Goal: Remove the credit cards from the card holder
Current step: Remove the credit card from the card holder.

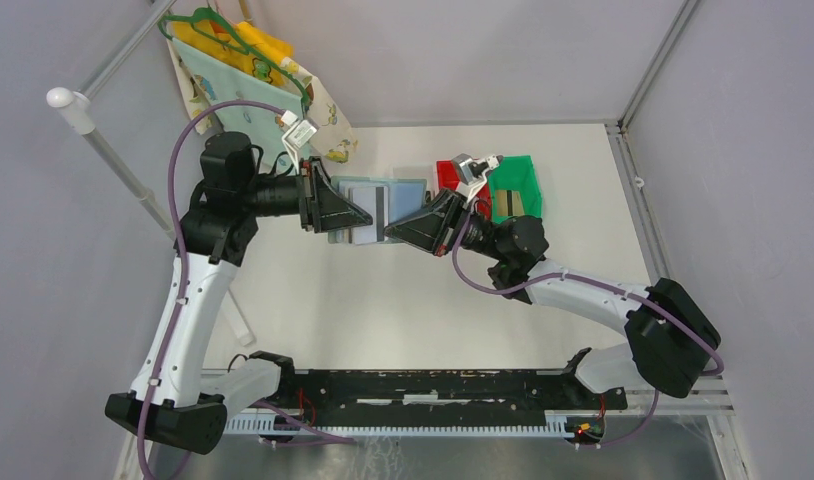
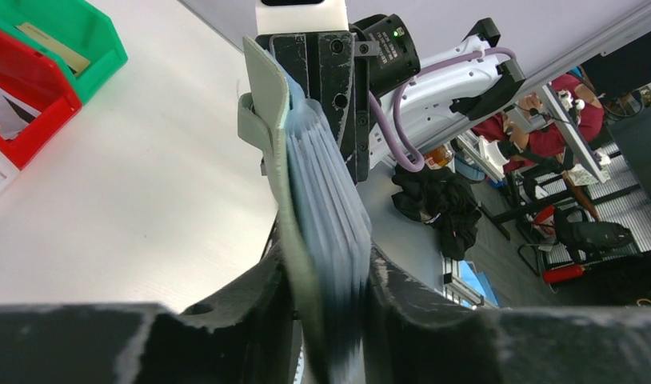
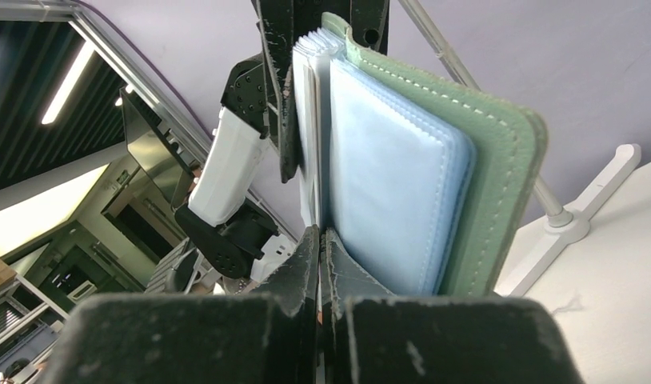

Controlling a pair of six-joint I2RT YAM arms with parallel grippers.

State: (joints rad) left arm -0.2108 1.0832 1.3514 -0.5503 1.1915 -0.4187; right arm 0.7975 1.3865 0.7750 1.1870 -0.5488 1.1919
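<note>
Top external view: left gripper [image 1: 366,215] clamps the grey-green stitched card holder [image 1: 410,190] aloft. The right gripper [image 1: 393,232] pinches a leaf shut, probably to expose the striped grey credit cards [image 1: 382,205].

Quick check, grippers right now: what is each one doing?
The left gripper is closed around the card holder, cover and pockets between its fingers.
The right gripper is shut, pinching a thin pocket leaf of the card holder.

I see the card holder [image 2: 322,184] blur at 6 o'clock inside my left pincer [image 2: 329,268]; what its pockets [image 3: 394,176] hold is unreadable.
</note>
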